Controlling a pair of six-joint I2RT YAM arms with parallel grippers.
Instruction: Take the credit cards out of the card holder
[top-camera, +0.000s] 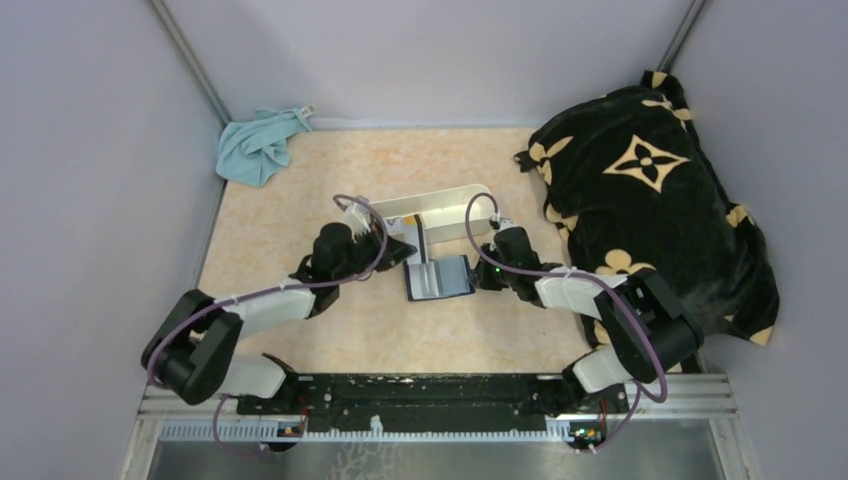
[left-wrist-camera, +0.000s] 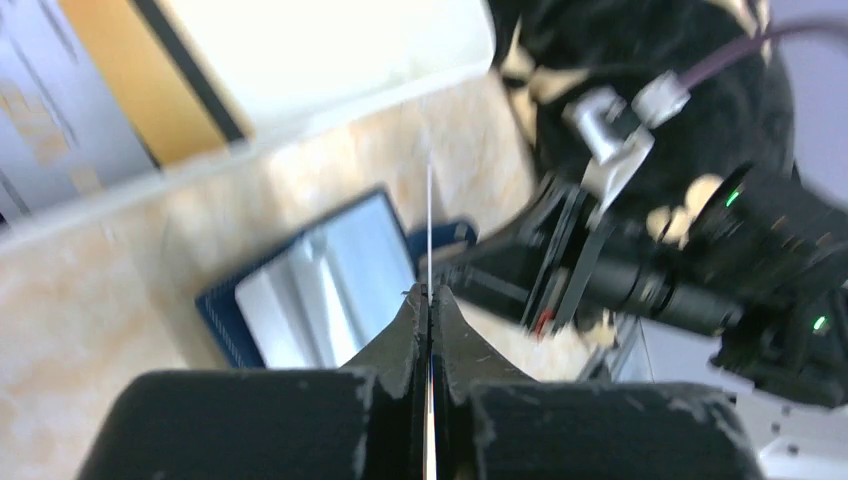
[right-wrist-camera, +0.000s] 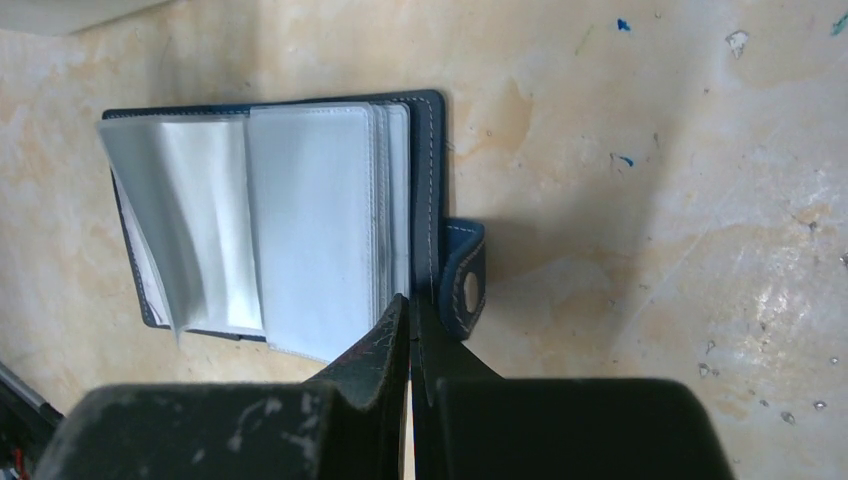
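The card holder (top-camera: 438, 279) lies open on the table, navy outside with pale sleeves fanned up (right-wrist-camera: 300, 220), its snap tab (right-wrist-camera: 465, 275) on the right. My right gripper (right-wrist-camera: 410, 300) is shut on the holder's right cover edge beside the tab, also seen in the top view (top-camera: 478, 275). My left gripper (top-camera: 405, 252) sits at the holder's far left corner. It is shut (left-wrist-camera: 430, 292) on a credit card (left-wrist-camera: 430, 215), which shows edge-on as a thin pale line sticking out past the fingertips, above the holder (left-wrist-camera: 310, 290). Whether the sleeves hold cards, I cannot tell.
A long white tray (top-camera: 440, 200) stands just behind the holder, close to both grippers. A black blanket with gold flowers (top-camera: 650, 200) is heaped at the right. A teal cloth (top-camera: 258, 145) lies in the far left corner. Grey walls close in the table.
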